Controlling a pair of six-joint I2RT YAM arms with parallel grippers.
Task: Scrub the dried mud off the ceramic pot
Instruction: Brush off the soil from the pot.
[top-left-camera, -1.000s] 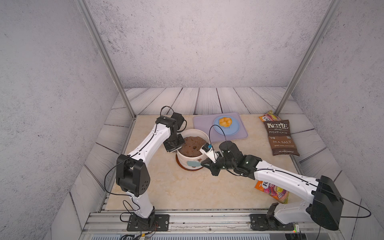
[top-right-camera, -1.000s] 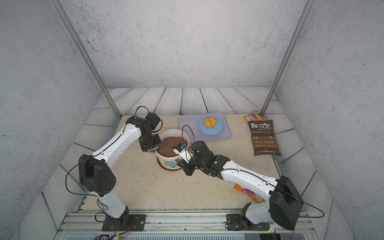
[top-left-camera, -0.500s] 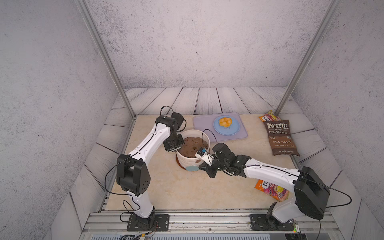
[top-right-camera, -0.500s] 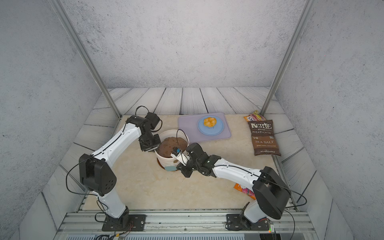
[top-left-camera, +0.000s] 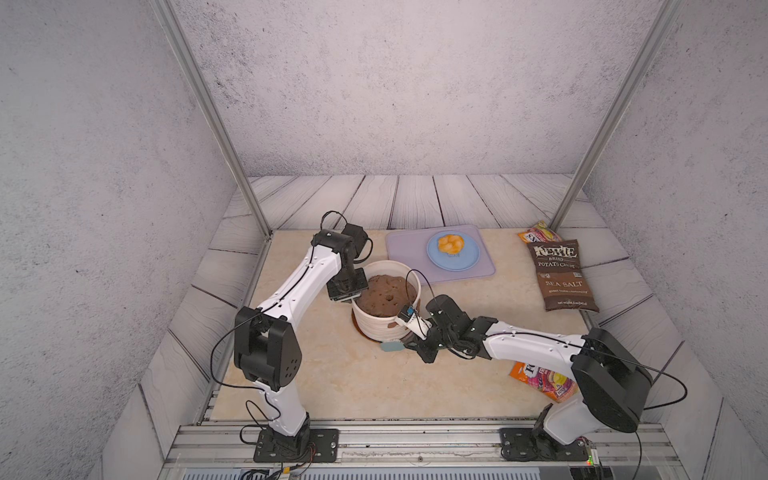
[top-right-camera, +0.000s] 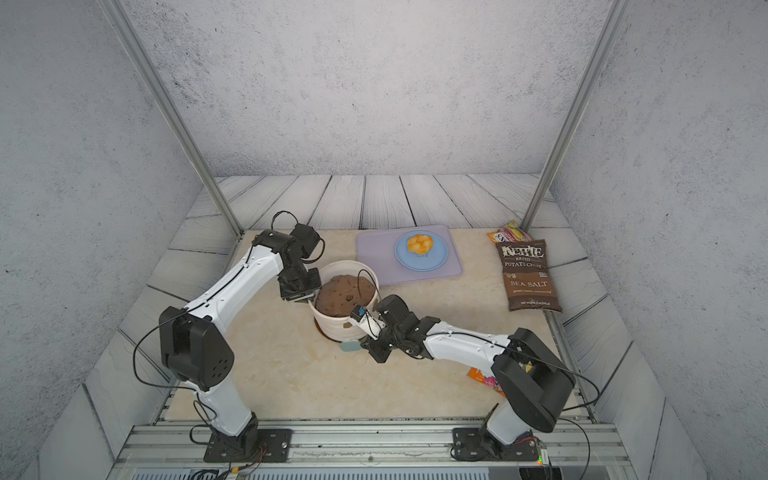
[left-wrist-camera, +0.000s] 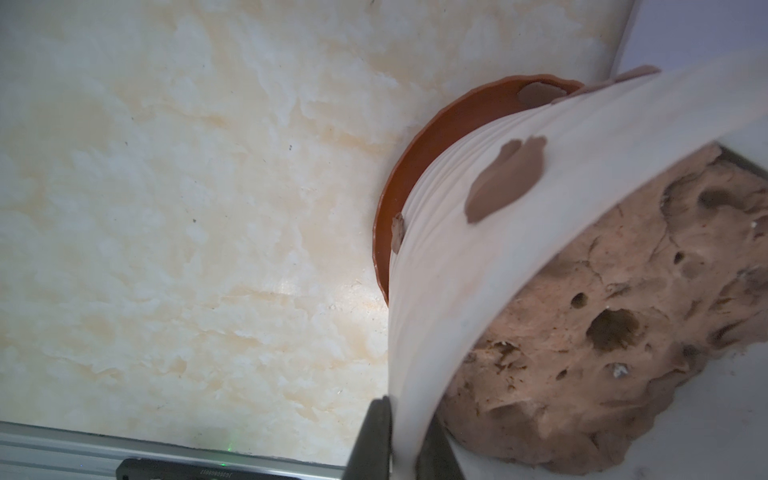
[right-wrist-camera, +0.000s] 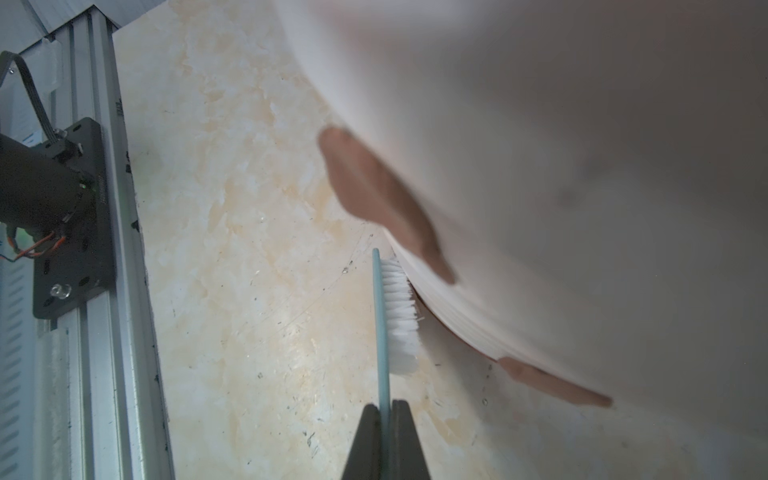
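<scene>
1. nearest the front rail, the right gripper (right-wrist-camera: 384, 419) is seen with its fingers pressed together on the thin teal handle of the brush (right-wrist-camera: 390, 324), whose long axis runs straight out from the fingertips
2. the white bristles are turned toward the wall of the ceramic pot (right-wrist-camera: 561, 145), low down by its foot; whether they touch it cannot be told
3. the dried mud (right-wrist-camera: 376, 199) is found on that wall just past the brush tip, on the bristle side, so a push along the handle's axis is judged to be needed; a second flake (right-wrist-camera: 552, 382) lies back nearer the fingers
4. farther off, the pot's rim is pinched by the left gripper (left-wrist-camera: 405, 415), one finger outside the wall and one inside, so the right arm is the nearer to the mud
</scene>
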